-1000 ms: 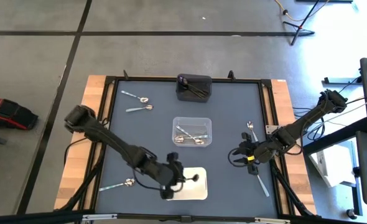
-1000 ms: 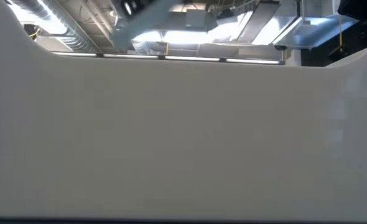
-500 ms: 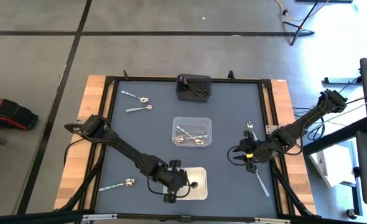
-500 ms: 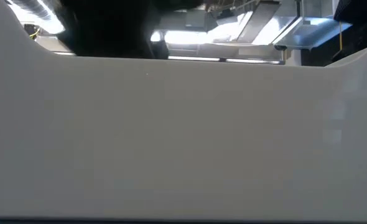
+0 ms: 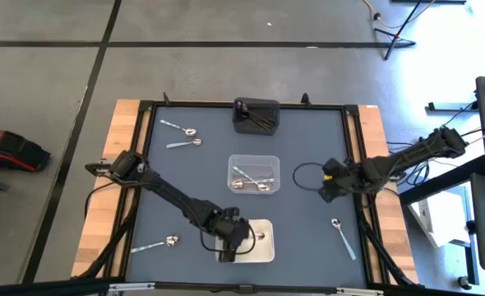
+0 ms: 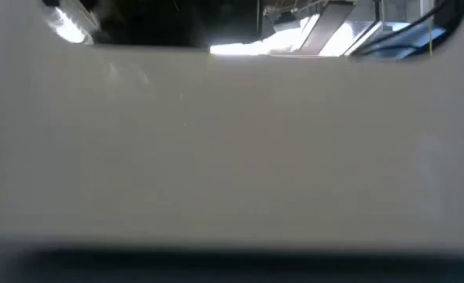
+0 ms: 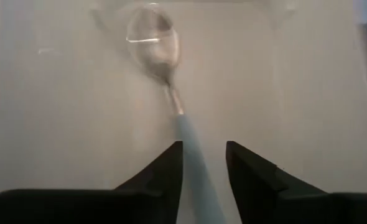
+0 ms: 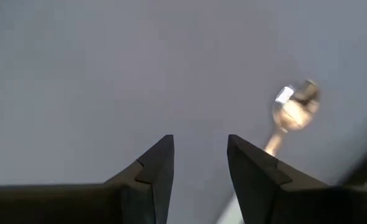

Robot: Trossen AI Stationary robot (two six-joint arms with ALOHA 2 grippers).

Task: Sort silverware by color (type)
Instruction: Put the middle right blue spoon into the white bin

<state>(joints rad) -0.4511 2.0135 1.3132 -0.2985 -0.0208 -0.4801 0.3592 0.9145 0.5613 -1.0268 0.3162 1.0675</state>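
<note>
A pale-handled spoon (image 7: pixel 155 46) lies on the floor of the white tray (image 5: pixel 267 253) at the table's near edge. My left gripper (image 5: pixel 241 244) stands low over this tray, open, with the spoon's handle running between its fingers. My right gripper (image 5: pixel 328 186) hovers open over the bare mat at the right, with nothing between its fingers; a silver spoon (image 8: pixel 292 106) lies off to one side of it. Another silver spoon (image 5: pixel 342 233) lies on the mat near the right edge. My left gripper stands open around the spoon's pale handle (image 7: pixel 190 146), slanting down from above, its fingers along the handle. The handle runs close by one finger (image 7: pixel 165 171); whether they touch, I cannot tell. The spoon lies flat on the tray's floor.
A clear tray (image 5: pixel 254 159) with silver spoons stands mid-table, and a black tray (image 5: pixel 256 123) with dark spoons at the far edge. Two spoons (image 5: pixel 182 130) (image 5: pixel 186 143) lie at the far left and one (image 5: pixel 157 244) at the near left. A pale wall (image 6: pixel 232 157) fills the low view.
My left gripper has sunk into the white tray, bringing the spoon down onto the tray's floor. My right gripper has swung toward the table's far edge and turned about, uncovering the bowl of the silver spoon near the right edge.
</note>
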